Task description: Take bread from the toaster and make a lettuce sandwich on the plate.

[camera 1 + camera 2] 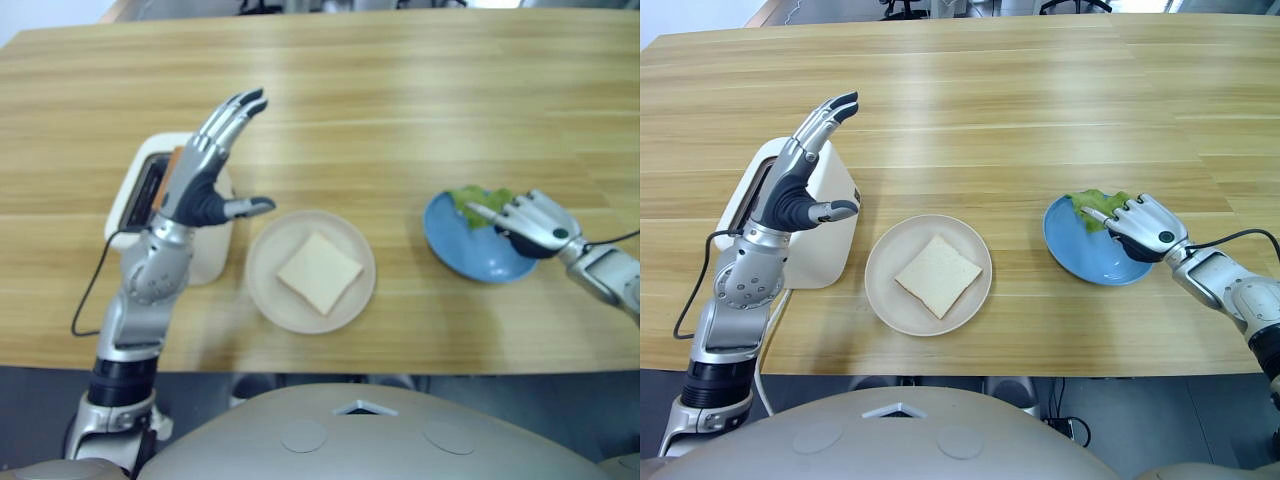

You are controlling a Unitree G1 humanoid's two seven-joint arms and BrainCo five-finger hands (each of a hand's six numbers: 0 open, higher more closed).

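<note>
A slice of white bread (319, 271) lies flat on the beige plate (268, 290) near the table's front edge. Left of it stands the white toaster (830, 245), with a brown slice (175, 163) showing in its slot. My left hand (208, 170) is raised over the toaster, open, fingers spread and holding nothing. At the right a blue plate (1080, 262) carries green lettuce (1095, 203) on its far rim. My right hand (1142, 228) rests over that plate, fingers curled down at the lettuce; whether they grip it is unclear.
The toaster's white cable (88, 290) runs off the front-left table edge. The wooden table (400, 110) stretches far behind the plates. My right forearm (1230, 288) reaches in from the right.
</note>
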